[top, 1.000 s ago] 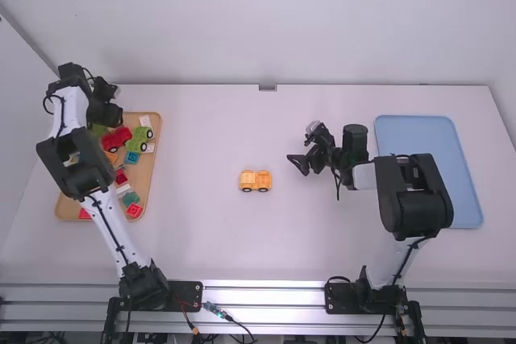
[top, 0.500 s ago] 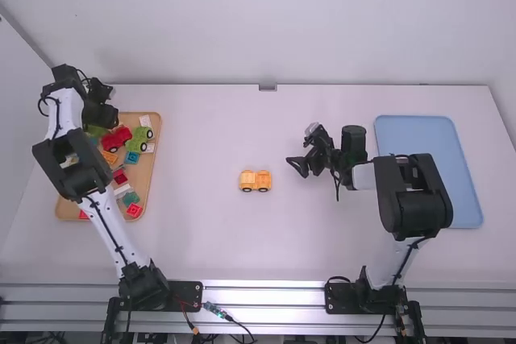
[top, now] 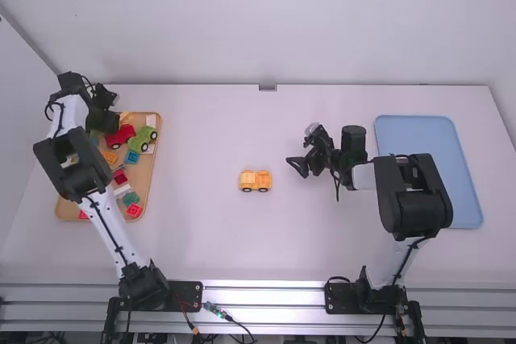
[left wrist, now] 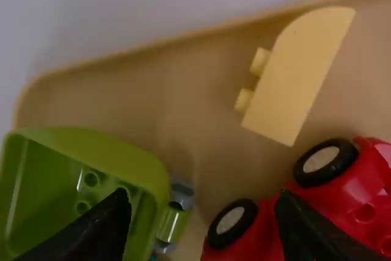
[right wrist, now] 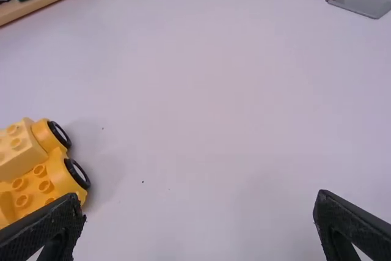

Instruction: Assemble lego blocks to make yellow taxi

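High view: the yellow car (top: pixel 255 181) stood near the table's (top: pixel 218 239) centre, the right claw (right wrist: pixel 200 209) spread. Left claw (left wrist: pixel 203 209), also spread, had shifted near the tray's (left wrist: pixel 171 40) far edge, exposing a curved yellow block (left wrist: pixel 299 71), probably needed next.

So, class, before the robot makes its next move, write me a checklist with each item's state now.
1. Left gripper open: ok.
2. Curved pale yellow block between its fingers: not ok, it lies beyond them in the wooden tray.
3. That block apart from the red car: ok, a gap shows.
4. Partly built yellow car wheels-down on the table: ok.
5. Right gripper empty: ok.
6. Curved block fits the yellow car: cannot tell.
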